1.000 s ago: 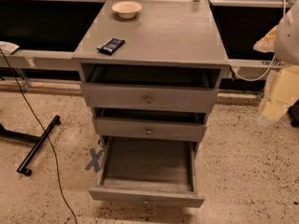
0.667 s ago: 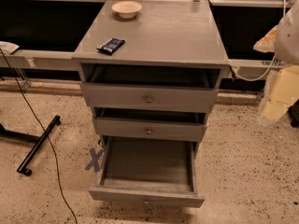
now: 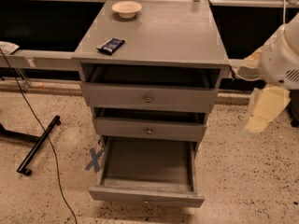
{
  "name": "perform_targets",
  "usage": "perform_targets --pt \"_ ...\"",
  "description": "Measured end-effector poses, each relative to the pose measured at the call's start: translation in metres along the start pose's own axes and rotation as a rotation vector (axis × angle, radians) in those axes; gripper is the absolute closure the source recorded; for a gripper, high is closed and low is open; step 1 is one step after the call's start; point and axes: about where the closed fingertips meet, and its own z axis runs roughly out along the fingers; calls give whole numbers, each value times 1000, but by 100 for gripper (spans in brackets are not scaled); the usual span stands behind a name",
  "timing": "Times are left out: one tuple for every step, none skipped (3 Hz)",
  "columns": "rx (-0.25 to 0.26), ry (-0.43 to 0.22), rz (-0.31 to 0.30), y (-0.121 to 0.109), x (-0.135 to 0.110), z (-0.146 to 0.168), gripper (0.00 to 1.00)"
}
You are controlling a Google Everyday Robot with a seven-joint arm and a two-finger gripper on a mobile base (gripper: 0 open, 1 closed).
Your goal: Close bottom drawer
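The grey wooden cabinet (image 3: 154, 36) stands in the middle of the view. Its bottom drawer (image 3: 147, 196) is pulled far out and its inside looks empty. Its low front panel with a small round knob (image 3: 146, 202) is near the lower edge of the view. The middle drawer (image 3: 149, 129) and top drawer (image 3: 148, 98) each stand slightly out. My arm comes in at the right edge. My gripper (image 3: 264, 111), a cream-coloured part hanging below the white arm, is right of the cabinet at about middle-drawer height, apart from it and well above the bottom drawer's front.
A white bowl (image 3: 126, 8) and a dark blue packet (image 3: 111, 45) lie on the cabinet top. A blue tape X (image 3: 95, 158) marks the speckled floor left of the open drawer. A black stand leg (image 3: 39, 143) and a cable (image 3: 57, 171) lie at the left.
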Motion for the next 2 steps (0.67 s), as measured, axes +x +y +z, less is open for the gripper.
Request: perform_targets --pt "-56 -60 12 24 12 78 0" --pt "-153 -81 59 47 35 195 0"
